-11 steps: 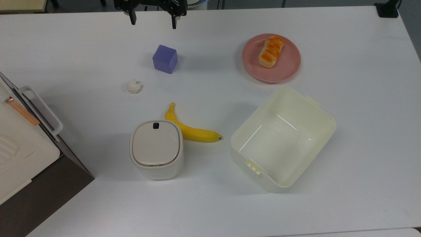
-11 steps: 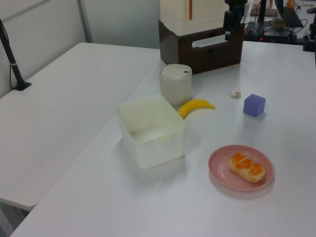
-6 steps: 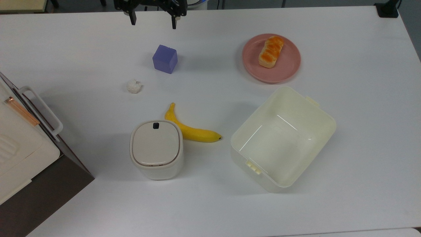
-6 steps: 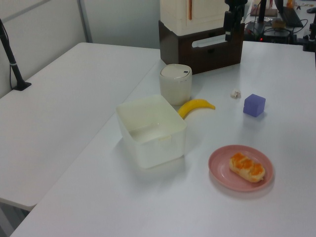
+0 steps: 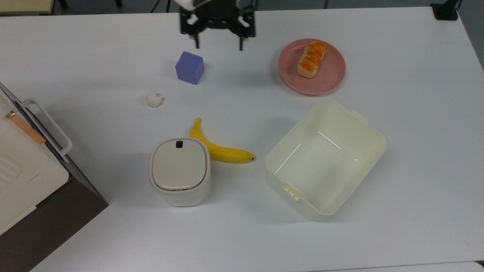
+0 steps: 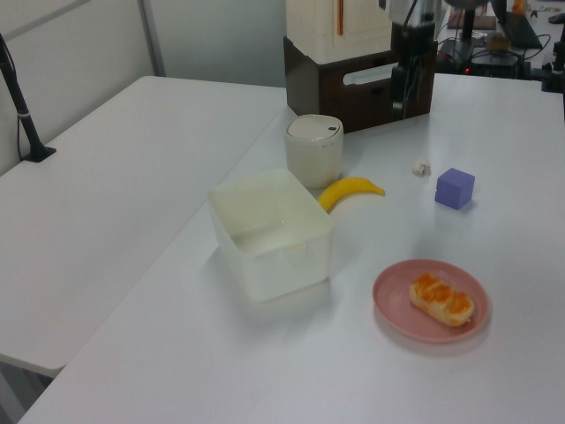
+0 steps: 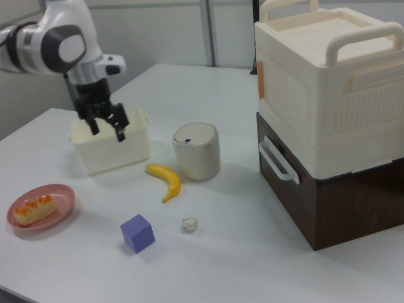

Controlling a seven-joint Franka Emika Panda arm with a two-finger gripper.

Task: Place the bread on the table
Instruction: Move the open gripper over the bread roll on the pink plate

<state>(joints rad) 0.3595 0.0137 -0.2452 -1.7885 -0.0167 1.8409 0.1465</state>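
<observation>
We see a large white table carrying everything else. At the top view's left edge stands a cream case stacked on a dark brown box. A cream plastic tub, open and empty, sits toward the top view's right, with a lidded cream canister well to its left. The robot's hand hangs above the table near the top view's upper edge, its two fingers spread wide and gripping nothing. A round pink plate lies beside the tub, and the bread rests on it, well apart from the hand. A yellow banana touches the canister's side. A purple cube sits just below the hand, and a small white lumpy ball lies near the cube.
</observation>
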